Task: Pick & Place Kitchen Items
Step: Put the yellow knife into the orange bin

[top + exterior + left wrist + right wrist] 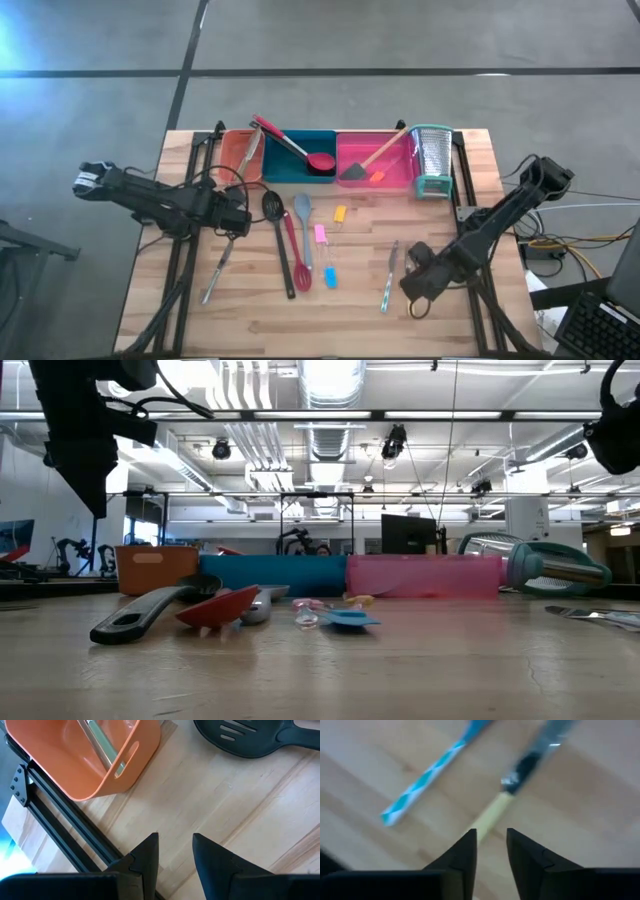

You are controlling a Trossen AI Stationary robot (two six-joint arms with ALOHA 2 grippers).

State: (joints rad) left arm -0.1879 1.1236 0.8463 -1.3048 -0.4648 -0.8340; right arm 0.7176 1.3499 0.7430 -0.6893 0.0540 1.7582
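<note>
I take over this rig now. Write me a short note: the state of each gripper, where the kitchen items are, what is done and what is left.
Left gripper: fingers slightly apart, holding nothing, over bare wood near the orange tray.
Right gripper: fingers slightly apart, empty, low over the blue-patterned knife and a yellow-handled tool.
Done: red ladle in the teal tray, wooden-handled spatula in the pink tray, a metal utensil in the orange tray.
Left on the table: black slotted spoon, grey spatula, red spoon, steel knife, small yellow, pink and blue tools.
</note>
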